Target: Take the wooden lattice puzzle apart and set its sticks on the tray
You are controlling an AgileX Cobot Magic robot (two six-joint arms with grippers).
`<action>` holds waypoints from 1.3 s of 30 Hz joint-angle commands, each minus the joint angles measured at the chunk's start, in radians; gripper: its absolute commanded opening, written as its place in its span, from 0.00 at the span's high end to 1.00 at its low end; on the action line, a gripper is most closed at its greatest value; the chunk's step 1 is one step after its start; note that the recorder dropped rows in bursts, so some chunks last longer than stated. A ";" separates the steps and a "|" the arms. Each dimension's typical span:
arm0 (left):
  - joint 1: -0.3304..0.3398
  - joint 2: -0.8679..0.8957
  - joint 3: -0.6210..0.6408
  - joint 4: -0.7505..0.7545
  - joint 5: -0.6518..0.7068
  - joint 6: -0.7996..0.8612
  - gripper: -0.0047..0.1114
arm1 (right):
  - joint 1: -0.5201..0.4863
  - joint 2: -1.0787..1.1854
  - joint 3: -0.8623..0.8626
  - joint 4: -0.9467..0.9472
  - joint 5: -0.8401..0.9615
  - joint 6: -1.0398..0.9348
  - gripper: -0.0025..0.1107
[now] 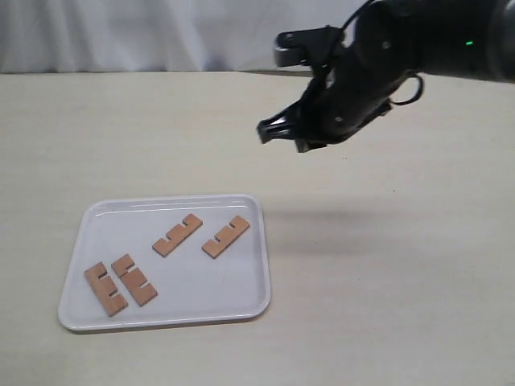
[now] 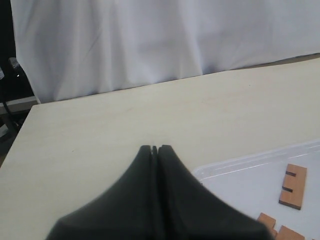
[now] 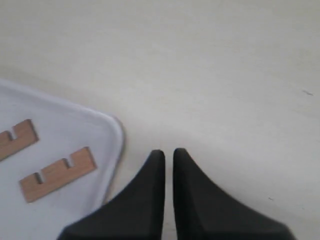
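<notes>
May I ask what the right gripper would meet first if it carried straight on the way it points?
The right gripper would most likely meet bare table, just off the tray corner; the nearest stick lies off to the side. Depth is hard to judge.

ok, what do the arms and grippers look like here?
The right arm is glossy black with a bulky rounded housing and a black cable loop. The left gripper and right gripper have matte black fingers tapering to narrow tips. No markings visible.
</notes>
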 commanded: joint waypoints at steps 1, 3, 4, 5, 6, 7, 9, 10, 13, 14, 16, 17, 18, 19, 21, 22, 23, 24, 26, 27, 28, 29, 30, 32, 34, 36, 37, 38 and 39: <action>0.010 -0.002 0.003 -0.002 -0.009 0.005 0.96 | -0.125 -0.125 0.112 -0.003 -0.041 -0.005 0.93; 0.010 -0.002 0.003 -0.002 -0.009 0.005 0.96 | -0.180 -0.191 0.178 -0.012 -0.108 -0.005 0.93; 0.010 -0.002 0.003 -0.002 -0.009 0.005 0.96 | -0.233 -0.274 0.251 -0.029 -0.175 -0.005 0.93; 0.010 -0.002 0.003 -0.002 -0.009 0.005 0.96 | -0.264 -0.317 0.292 -0.028 -0.211 -0.005 0.93; 0.010 -0.002 0.003 -0.002 -0.009 0.005 0.96 | -0.317 -0.399 0.373 -0.025 -0.274 -0.005 0.93; 0.010 -0.002 0.003 -0.002 -0.009 0.005 0.96 | -0.340 -0.446 0.412 -0.025 -0.307 -0.005 0.93; 0.010 -0.002 0.003 -0.002 -0.009 0.005 0.96 | -0.393 -0.584 0.521 -0.033 -0.392 -0.005 0.93; 0.010 -0.002 0.003 -0.002 -0.009 0.005 0.96 | -0.408 -0.685 0.608 -0.077 -0.470 -0.005 0.93; 0.010 -0.002 0.003 -0.002 -0.009 0.005 0.96 | -0.408 -0.899 0.789 -0.102 -0.706 -0.005 0.93; 0.010 -0.002 0.003 -0.002 -0.009 0.005 0.96 | -0.408 -0.963 0.828 -0.102 -0.736 -0.005 0.93; 0.010 -0.002 0.003 -0.002 -0.009 0.005 0.96 | -0.408 -1.076 0.891 -0.109 -0.759 -0.026 0.93; 0.010 -0.002 0.003 -0.002 -0.009 0.005 0.96 | -0.408 -1.136 0.917 -0.109 -0.757 -0.078 0.93; 0.010 -0.002 0.003 -0.002 -0.009 0.005 0.96 | -0.408 -1.178 0.934 -0.109 -0.746 -0.097 0.93; 0.010 -0.002 0.003 -0.002 -0.009 0.005 0.96 | -0.408 -1.233 0.953 -0.107 -0.722 -0.097 0.93; 0.010 -0.002 0.003 -0.002 -0.009 0.005 0.96 | -0.406 -1.300 0.960 -0.097 -0.672 -0.095 0.93; 0.010 -0.002 0.003 -0.002 -0.009 0.005 0.96 | -0.406 -1.332 0.960 -0.097 -0.644 -0.095 0.93; 0.010 -0.002 0.003 -0.002 -0.009 0.005 0.96 | -0.406 -1.358 0.960 -0.097 -0.629 -0.091 0.93; 0.010 -0.002 0.003 -0.002 -0.009 0.005 0.96 | -0.406 -1.393 0.960 -0.092 -0.611 -0.080 0.93; 0.010 -0.002 0.003 -0.002 -0.009 0.005 0.96 | -0.406 -1.470 0.958 -0.069 -0.577 -0.069 0.93; 0.010 -0.002 0.003 -0.002 -0.009 0.005 0.96 | -0.406 -1.513 0.960 -0.067 -0.561 -0.069 0.93; 0.010 -0.002 0.003 -0.002 -0.009 0.005 0.96 | -0.406 -1.554 0.960 -0.067 -0.541 -0.069 0.93; 0.010 -0.002 0.003 -0.002 -0.009 0.005 0.96 | -0.406 -1.583 0.960 -0.067 -0.524 -0.069 0.93; 0.010 -0.002 0.003 -0.002 -0.009 0.005 0.96 | -0.406 -1.616 0.960 -0.067 -0.511 -0.069 0.93; 0.010 -0.002 0.003 -0.002 -0.009 0.005 0.96 | -0.406 -1.670 0.960 -0.067 -0.492 -0.069 0.93; 0.010 -0.002 0.003 -0.002 -0.009 0.005 0.96 | -0.406 -1.710 0.960 -0.058 -0.469 -0.061 0.93; 0.010 -0.002 0.003 -0.002 -0.009 0.005 0.96 | -0.406 -1.738 0.960 -0.045 -0.453 -0.058 0.93; 0.010 -0.002 0.003 -0.002 -0.009 0.005 0.96 | -0.406 -1.755 0.960 -0.045 -0.441 -0.058 0.93; 0.010 -0.002 0.003 -0.002 -0.009 0.005 0.96 | -0.406 -1.773 0.960 -0.039 -0.436 -0.058 0.93; 0.010 -0.002 0.003 -0.002 -0.009 0.005 0.96 | -0.406 -1.791 0.958 -0.028 -0.429 -0.058 0.93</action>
